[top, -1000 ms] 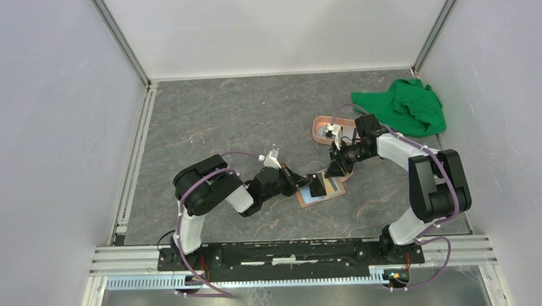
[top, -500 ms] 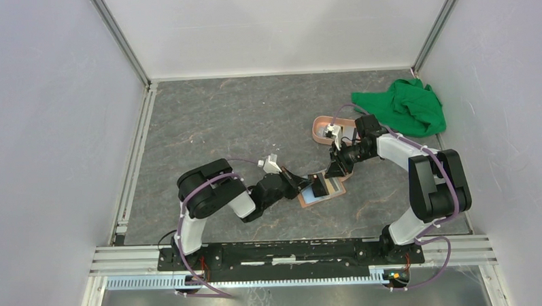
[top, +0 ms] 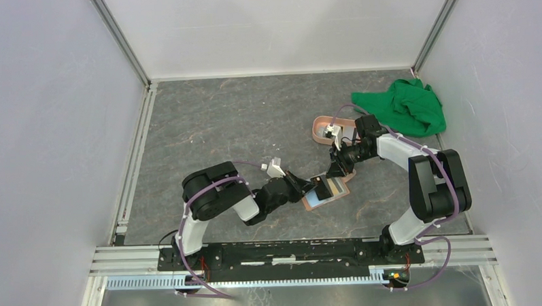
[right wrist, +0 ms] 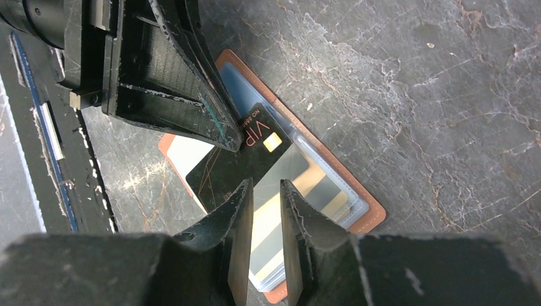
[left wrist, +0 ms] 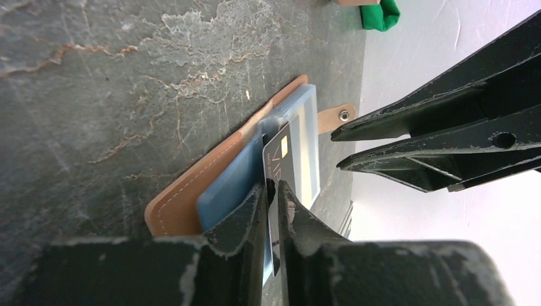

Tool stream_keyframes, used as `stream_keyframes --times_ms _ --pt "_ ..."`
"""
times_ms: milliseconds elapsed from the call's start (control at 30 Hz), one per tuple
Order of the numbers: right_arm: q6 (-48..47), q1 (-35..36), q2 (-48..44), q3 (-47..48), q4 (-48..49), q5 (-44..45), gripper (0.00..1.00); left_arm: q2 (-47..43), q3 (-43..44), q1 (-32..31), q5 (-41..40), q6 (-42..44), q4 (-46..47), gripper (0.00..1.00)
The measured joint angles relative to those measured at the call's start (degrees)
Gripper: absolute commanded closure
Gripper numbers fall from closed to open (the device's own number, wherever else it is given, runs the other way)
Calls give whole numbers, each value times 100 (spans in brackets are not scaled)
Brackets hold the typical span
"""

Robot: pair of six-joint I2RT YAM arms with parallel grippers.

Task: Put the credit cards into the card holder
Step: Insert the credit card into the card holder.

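Right of the table's middle, just ahead of the arm bases, the card holder [top: 334,193] is seen lying open and flat on the grey table [top: 219,121]. Its clear inner pockets are turned upward, and an orange-yellow card [right wrist: 321,183] is lodged in them. A black card [right wrist: 236,162] marked VIP is lying nearly flat over the holder's open face, with its lower edge down among the pockets. Whether that edge has entered a pocket cannot be told with certainty. This card is pinched near the middle of one long edge by the left gripper [left wrist: 271,186], whose jaws are drawn nearly together with only the card's thickness between them. The right gripper [right wrist: 265,185] is poised just across the card from the left one, directly above the holder. Its jaws are set a narrow slot apart, nothing is gripped between them, and its tips lie at the black card's edge. A pink tray [top: 320,127] is seen just beyond the holder, and a green cloth [top: 406,107] farther off, toward the back right.
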Motion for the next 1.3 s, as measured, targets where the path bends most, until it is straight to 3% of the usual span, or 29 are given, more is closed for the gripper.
stream_keyframes --times_ms 133,233,733,1300 --pt "-4 7 2 0 -13 157 74 -2 68 0 33 2 -160 65" --pt "-11 11 13 0 -31 254 74 -31 164 0 111 7 -275 63" --pt "-70 44 15 -2 -85 367 74 -684 400 0 234 455 -1786 65" --pt "-70 44 15 0 -87 369 74 -800 566 0 614 590 -2319 72"
